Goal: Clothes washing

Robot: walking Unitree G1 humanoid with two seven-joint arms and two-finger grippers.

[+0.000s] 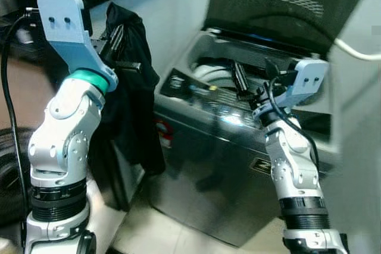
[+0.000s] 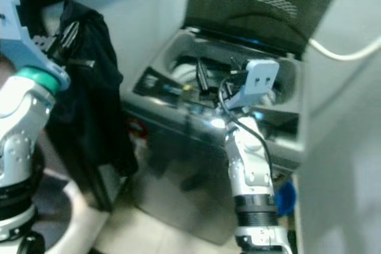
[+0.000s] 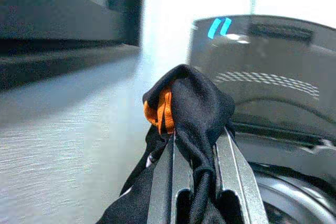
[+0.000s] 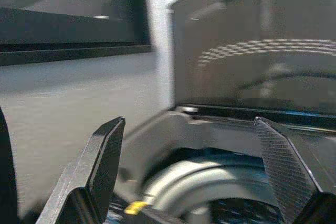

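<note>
We hold a black cloth garment with an orange patch (image 3: 191,108) up beside the open grey top-loading washing machine (image 1: 208,165).
Left tool (image 1: 119,49) clamps the garment, left of the machine; right tool (image 4: 194,171) spread wide above the tub.

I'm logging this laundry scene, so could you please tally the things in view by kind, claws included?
Washing machine, top lid raised: 1
Black garment, with an orange patch, held up beside the machine: 1
Robot claws: 2, the left claw shut on the garment, the right claw open over the drum
White cable: 1
Total: 5
</note>
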